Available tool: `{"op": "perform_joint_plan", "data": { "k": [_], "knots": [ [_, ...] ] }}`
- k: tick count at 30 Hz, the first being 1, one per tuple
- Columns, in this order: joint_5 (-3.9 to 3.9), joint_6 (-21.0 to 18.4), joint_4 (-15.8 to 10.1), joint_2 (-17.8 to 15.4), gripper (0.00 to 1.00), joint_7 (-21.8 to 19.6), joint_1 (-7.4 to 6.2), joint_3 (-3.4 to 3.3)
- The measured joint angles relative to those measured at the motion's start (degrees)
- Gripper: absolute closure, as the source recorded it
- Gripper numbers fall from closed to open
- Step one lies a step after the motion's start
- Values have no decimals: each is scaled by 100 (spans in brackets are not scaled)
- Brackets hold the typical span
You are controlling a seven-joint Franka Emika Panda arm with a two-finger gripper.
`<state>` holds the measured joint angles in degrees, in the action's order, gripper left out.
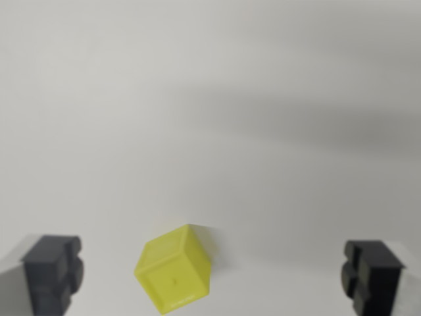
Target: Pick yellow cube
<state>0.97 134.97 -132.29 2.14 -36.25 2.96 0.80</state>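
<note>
A small yellow cube (174, 268) rests on a plain white surface, low in the wrist view and a little left of centre, turned so one corner faces the camera. My gripper (210, 276) is open. Its two dark fingertips (52, 271) stand wide apart at the bottom corners of the picture. The cube lies between them, closer to the one on the wrist view's left and touching neither. Nothing is held.
The white surface (210, 99) fills the whole view. A soft grey shadow band (309, 118) crosses its upper right part.
</note>
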Motion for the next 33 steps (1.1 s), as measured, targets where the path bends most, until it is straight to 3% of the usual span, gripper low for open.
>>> {"op": "perform_joint_plan", "data": {
  "k": [33],
  "knots": [
    [-12,1564,-1671,-78,0,1133,-107,0]
  ]
}}
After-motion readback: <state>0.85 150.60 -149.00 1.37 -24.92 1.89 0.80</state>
